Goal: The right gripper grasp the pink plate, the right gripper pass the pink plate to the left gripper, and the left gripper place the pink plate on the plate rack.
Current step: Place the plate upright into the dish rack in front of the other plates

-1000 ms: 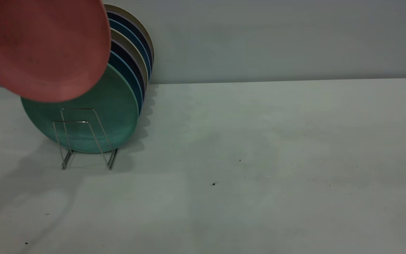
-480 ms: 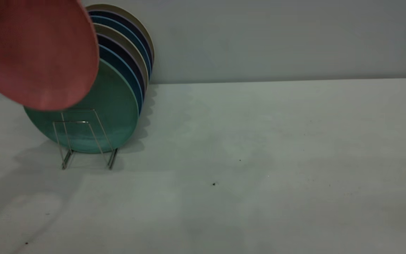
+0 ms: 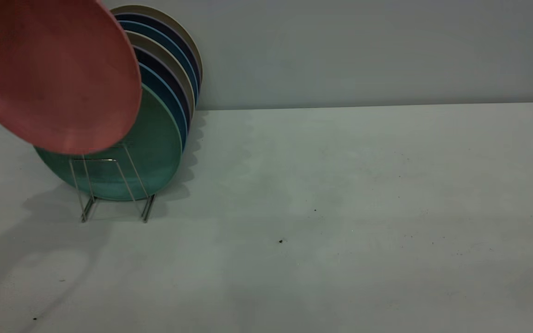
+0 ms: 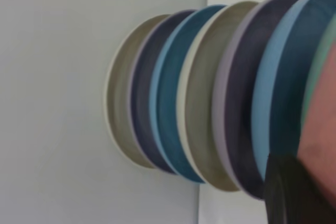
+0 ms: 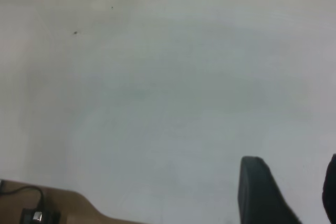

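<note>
The pink plate (image 3: 53,74) hangs tilted in the air at the exterior view's upper left, just in front of the teal-green plate (image 3: 155,152) and above the front loops of the wire plate rack (image 3: 109,185). In the left wrist view one black finger (image 4: 289,192) of my left gripper lies against the pink plate (image 4: 320,145), which it holds; the left gripper does not show in the exterior view. My right gripper (image 5: 289,182) shows only in the right wrist view, open and empty above bare table.
Several blue, dark and beige plates (image 3: 174,60) stand upright in the rack behind the teal-green one, also seen in the left wrist view (image 4: 210,93). The table's (image 3: 340,208) brown edge with a cable (image 5: 37,208) shows in the right wrist view.
The pink plate has sunk lower in front of the teal-green plate; its bottom edge now reaches the top of the rack's loops. It shifted left, then slightly back right.
</note>
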### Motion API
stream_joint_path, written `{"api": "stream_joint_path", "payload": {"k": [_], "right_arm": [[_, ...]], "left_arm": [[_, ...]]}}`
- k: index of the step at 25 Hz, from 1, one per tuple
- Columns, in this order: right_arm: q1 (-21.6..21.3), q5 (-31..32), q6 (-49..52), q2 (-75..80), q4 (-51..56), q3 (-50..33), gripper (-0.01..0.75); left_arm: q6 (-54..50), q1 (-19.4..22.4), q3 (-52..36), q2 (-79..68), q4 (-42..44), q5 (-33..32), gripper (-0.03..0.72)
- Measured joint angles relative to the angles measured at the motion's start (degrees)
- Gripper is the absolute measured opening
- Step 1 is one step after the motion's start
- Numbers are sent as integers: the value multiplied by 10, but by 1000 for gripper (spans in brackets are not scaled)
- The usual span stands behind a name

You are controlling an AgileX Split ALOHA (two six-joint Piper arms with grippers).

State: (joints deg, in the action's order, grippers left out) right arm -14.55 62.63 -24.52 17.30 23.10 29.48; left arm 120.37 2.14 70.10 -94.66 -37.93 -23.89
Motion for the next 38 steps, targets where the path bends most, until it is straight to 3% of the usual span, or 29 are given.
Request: {"api": "stream_joint_path", "payload": {"k": [13,21,38], "right_arm": [[0,-2,2,0,0,0,314],[0,-3,2,0,-1,0,314],[0,-3,2,0,-1,0,314]], "left_arm": [[0,-2,0,-16,0,20,31],[0,-42,0,-15,20,31,31],[0,-43,0,-29,26,48,31]]}}
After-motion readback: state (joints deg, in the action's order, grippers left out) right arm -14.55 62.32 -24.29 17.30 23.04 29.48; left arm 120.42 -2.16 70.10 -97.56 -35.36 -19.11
